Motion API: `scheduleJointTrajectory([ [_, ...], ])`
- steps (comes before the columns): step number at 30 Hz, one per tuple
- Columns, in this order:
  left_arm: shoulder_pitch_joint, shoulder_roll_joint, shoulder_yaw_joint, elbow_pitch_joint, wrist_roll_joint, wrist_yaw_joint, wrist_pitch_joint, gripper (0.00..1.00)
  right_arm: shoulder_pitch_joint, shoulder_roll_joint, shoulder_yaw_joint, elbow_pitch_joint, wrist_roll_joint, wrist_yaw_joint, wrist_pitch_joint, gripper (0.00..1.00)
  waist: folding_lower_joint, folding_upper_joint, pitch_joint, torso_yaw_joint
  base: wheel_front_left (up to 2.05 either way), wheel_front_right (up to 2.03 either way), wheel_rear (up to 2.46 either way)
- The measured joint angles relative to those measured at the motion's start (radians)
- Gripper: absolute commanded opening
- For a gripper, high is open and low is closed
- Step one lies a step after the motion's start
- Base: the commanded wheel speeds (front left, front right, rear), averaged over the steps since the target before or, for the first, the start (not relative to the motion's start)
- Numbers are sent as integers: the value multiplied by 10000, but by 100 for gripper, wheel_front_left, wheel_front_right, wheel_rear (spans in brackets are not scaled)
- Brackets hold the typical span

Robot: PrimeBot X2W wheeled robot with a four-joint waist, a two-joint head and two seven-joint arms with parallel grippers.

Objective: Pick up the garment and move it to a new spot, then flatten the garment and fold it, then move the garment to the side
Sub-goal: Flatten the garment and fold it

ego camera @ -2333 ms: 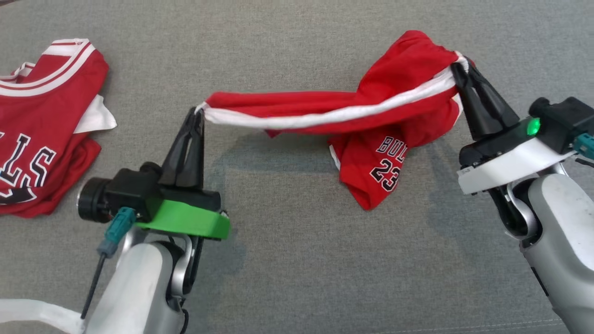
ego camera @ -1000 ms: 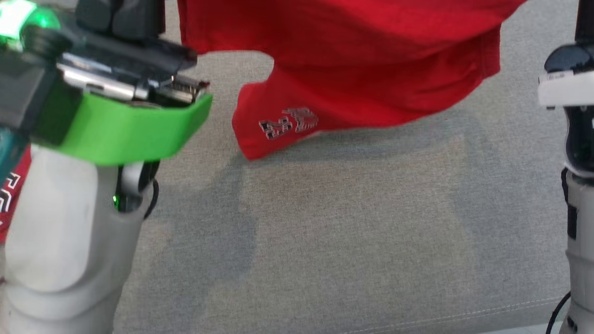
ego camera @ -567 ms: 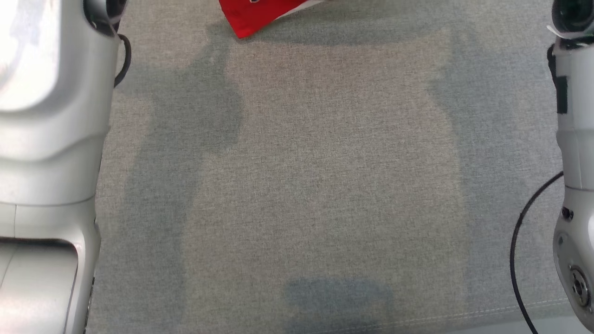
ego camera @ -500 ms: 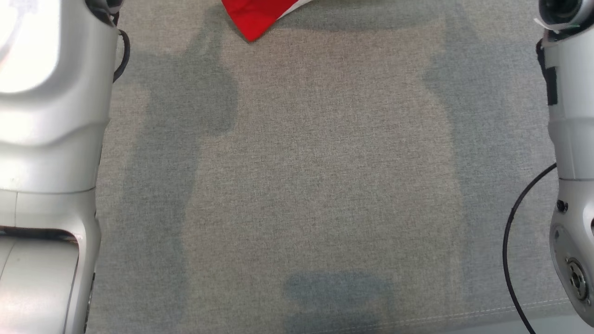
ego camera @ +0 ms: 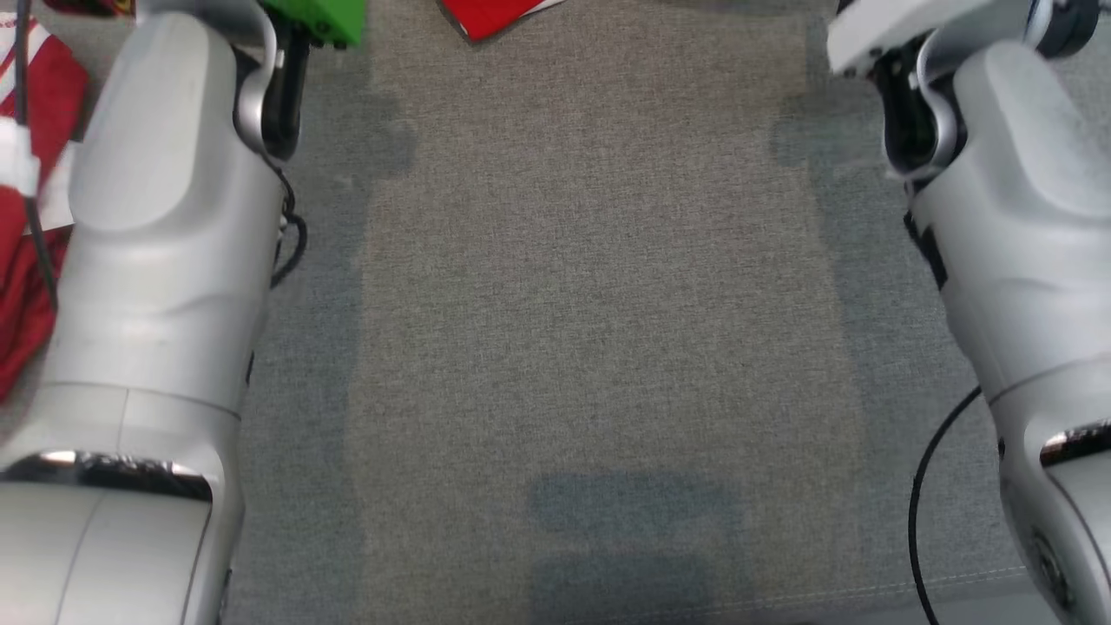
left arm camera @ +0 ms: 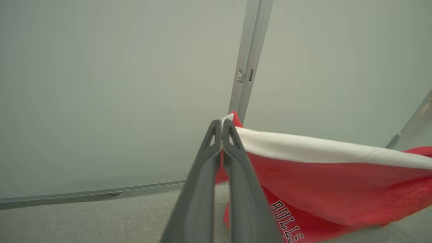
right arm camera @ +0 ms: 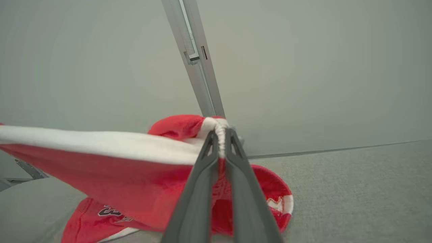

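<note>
garment (left arm camera: 320, 175) between left end effector (left arm camera: 222, 124) and right end effector (right arm camera: 220, 135) — spare garment (ego camera: 54, 95) left, on the surface (ego camera: 590, 304)

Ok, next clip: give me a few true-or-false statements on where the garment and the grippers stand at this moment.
1. The left gripper is shut on the white band of the garment. True.
2. The right gripper is open and holds nothing. False: it is shut on the bunched end of the white band.
3. The garment lies flat and folded on the grey surface. False: it is held up by its band, stretched between the two grippers, with its red cloth hanging below.
4. A second red garment lies at the left edge of the head view, beside the left arm. True.
</note>
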Motion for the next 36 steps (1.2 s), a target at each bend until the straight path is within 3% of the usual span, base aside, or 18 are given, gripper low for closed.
scheduleJointTrajectory([
  [9,4455,-132,748,-2924,73,372,-2,0,4346,-330,527,-2328,836,4,-6,0,-1,0,-442,56,0,0,0],
  [15,7663,-132,930,-5212,332,729,2,0,7142,-196,25,-4044,1055,6,-6,0,-1,0,-924,34,0,0,0],
  [21,10538,150,980,-7367,397,1354,316,0,9391,44,-351,-5461,886,17,-4,0,-1,0,-1589,-32,0,0,0],
  [29,13274,374,662,-9871,495,2080,1588,0,11910,420,-1300,-7196,-17,21,523,0,-2,0,-2463,-27,0,0,0],
  [36,14592,449,472,-11110,437,2460,2397,0,13516,767,-1894,-8433,-535,23,1411,0,-2,0,-2995,64,0,0,0],
])
